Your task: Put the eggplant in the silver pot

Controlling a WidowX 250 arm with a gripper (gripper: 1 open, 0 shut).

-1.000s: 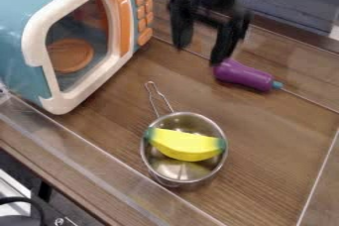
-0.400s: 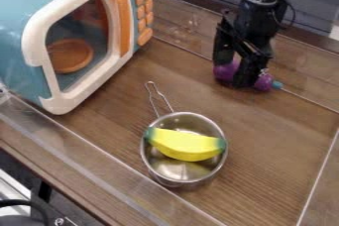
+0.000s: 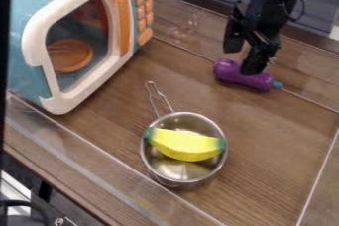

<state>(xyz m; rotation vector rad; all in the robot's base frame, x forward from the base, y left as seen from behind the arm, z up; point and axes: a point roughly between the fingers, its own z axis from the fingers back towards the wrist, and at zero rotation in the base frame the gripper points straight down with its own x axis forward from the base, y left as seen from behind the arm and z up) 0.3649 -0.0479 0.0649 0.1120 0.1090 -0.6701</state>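
Fingers (image 3: pixel 252 59) (matte black) spread wide above the glossy oblong purple eggplant (image 3: pixel 245 72).

black tool (image 3: pixel 256 54) pointing down, jaws spread

The wooden table (image 3: pixel 93 141) is brown, with boards running across it. On it stands a toy microwave (image 3: pixel 77 34) at the back left. The silver pot (image 3: pixel 183 151) sits near the front, its wire handle pointing to the microwave. The eggplant (image 3: pixel 247 74) lies at the back right, well apart from the pot.
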